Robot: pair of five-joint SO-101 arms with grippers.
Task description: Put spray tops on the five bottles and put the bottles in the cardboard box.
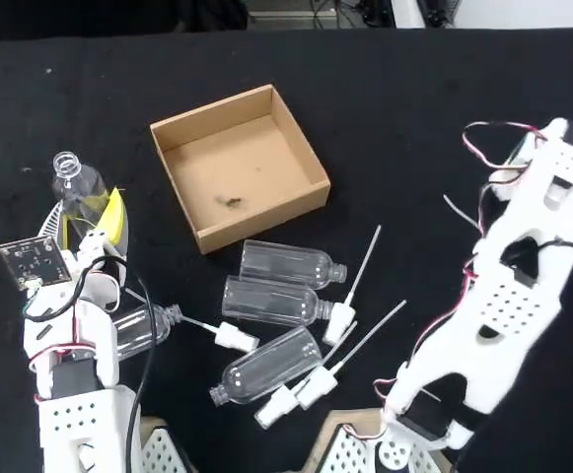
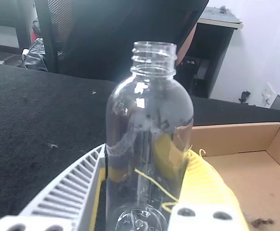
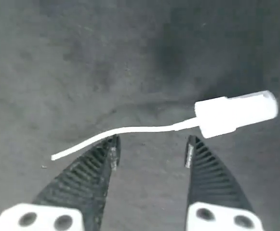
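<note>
My left gripper [image 1: 91, 219] is shut on an upright clear bottle [image 1: 77, 185] with no top, left of the cardboard box [image 1: 242, 168]. In the left wrist view the bottle [image 2: 149, 139] stands between the white and yellow fingers [image 2: 205, 185], with the box [image 2: 248, 159] behind. Three bare bottles [image 1: 271, 301] lie in front of the box; another bottle [image 1: 140, 330] lies partly under the left arm. Several white spray tops [image 1: 338, 322] with thin tubes lie around them. My right gripper [image 3: 149, 147] hangs open over the black cloth, just short of one spray top [image 3: 236, 114] and its tube.
The box is empty apart from a small dark speck. The right arm [image 1: 518, 286] rises along the table's right side with loose red and white wires. Black cloth covers the table, with open cloth behind and to the left of the box.
</note>
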